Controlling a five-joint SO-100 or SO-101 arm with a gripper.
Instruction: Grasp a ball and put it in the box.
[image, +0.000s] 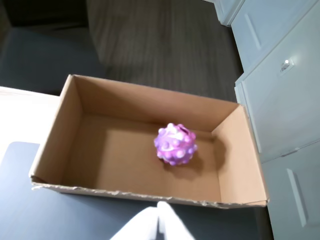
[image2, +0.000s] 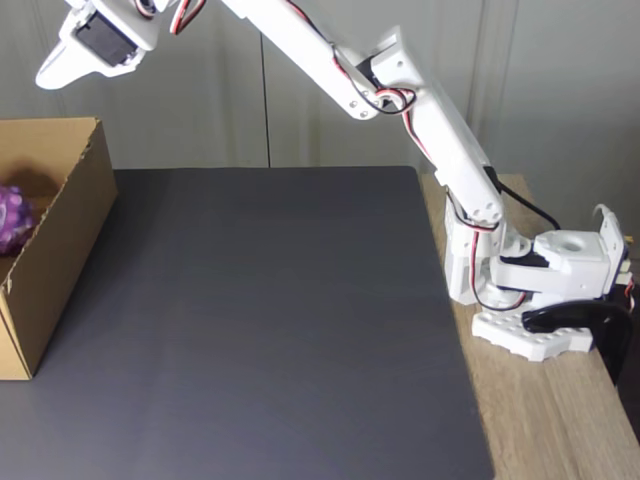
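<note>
Ball: the ball (image: 175, 145) is lying on the floor of the box, right of the box's middle in the wrist view, near the far wall and touching no wall; in the fixed view a purple part of it (image2: 12, 220) is being seen inside the box.
Box: the box (image: 75, 107) is sitting open-topped at the left edge of the surface (image2: 270, 330) in the fixed view, its torn near rim being shown in the wrist view.
Gripper: the gripper (image: 158, 210) is being held above the box, over its near rim, fingers pressed together and nothing being held; in the fixed view it (image2: 48, 72) is hanging high above the box.
Cabinet: pale cabinet doors (image: 280, 75) are being seen right of the box in the wrist view.
</note>
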